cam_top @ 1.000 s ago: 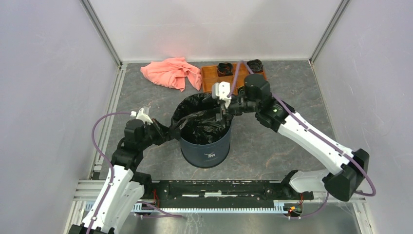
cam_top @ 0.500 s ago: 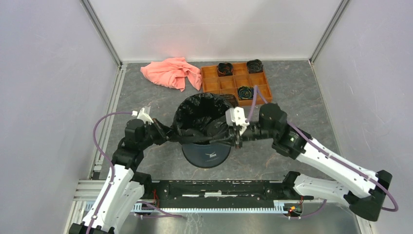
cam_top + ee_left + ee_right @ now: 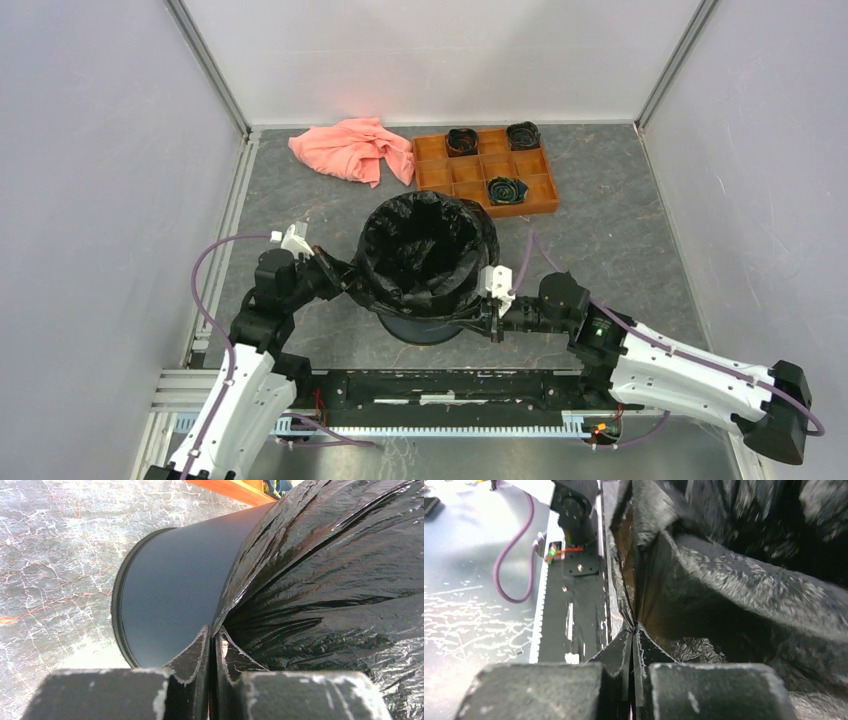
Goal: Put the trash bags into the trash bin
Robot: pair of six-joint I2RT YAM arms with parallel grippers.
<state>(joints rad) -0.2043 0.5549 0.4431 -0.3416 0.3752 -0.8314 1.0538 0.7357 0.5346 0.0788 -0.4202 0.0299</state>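
Note:
The trash bin [image 3: 425,328] stands in the middle of the table, its smooth dark wall [image 3: 170,590] close in the left wrist view. A glossy black trash bag [image 3: 425,250] lines it, with its mouth stretched open and folded down over the rim. My left gripper [image 3: 336,274] is shut on the bag's film at the bin's left side, the fingertips [image 3: 215,636] pinching a fold of the bag [image 3: 325,580]. At the near right of the bin, my right gripper [image 3: 488,316] is shut on the bag's edge [image 3: 634,628], and the film [image 3: 734,580] is drawn taut from there.
An orange compartment tray [image 3: 440,176] sits behind the bin with three dark rolled bundles [image 3: 506,188] in it. A salmon-pink cloth [image 3: 350,148] lies at the back left. The black base rail [image 3: 450,385] runs along the near edge, close to the right gripper.
My right gripper shut on the bag's film and swung from the bin's far rim round to its near right side, pulling the bag wide over the rim. The left gripper kept its hold.

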